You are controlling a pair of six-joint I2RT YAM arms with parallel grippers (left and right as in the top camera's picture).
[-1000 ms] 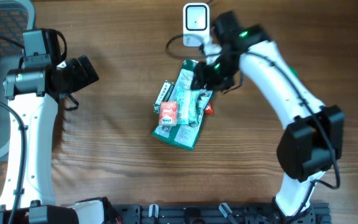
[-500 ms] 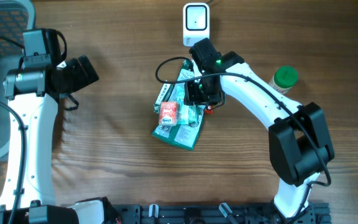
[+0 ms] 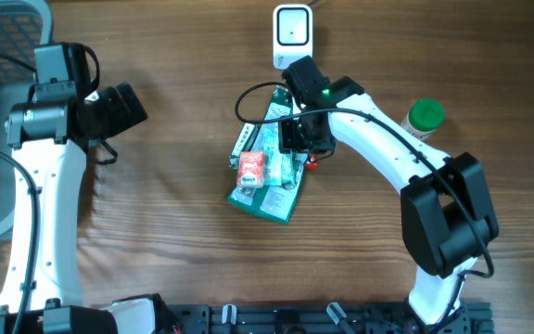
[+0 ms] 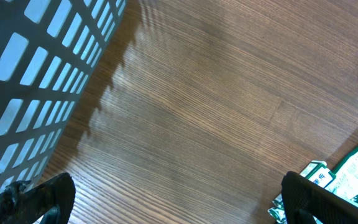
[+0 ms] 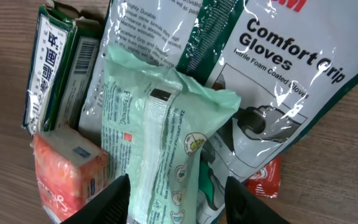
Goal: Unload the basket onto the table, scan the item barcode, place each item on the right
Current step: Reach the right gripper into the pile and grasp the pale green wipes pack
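Hovering low over the heap in the middle of the overhead frame, the right gripper (image 5: 178,202) has its jaws standing apart, one on each side of the lower end of the pale green wipes pack (image 5: 160,143). A sliver of dark packaging shows beside the right-hand finger, so I judge it is not pinching anything yet.

The pack lies slanted on top of the Comfort Grip glove bag (image 5: 272,81). An orange box (image 5: 67,168) is just beside it at lower left, and a green-and-white carton (image 5: 55,68) sits at upper left. The white scanner (image 3: 292,32) stands near the top edge, just above the heap.

To my eye, the risks are these:
- The soft film may crumple or slide out as the jaws close.
- A finger may catch the glossy glove bag beneath and drag the heap along.
- The orange box, sitting so close, may get nudged or pinched too.
- I cannot make out a barcode on the pack's upper face, so it may reach the scanner the wrong way round.

Far off at the left, the left gripper (image 4: 176,202) hangs wide open and empty beside the basket (image 4: 36,74).
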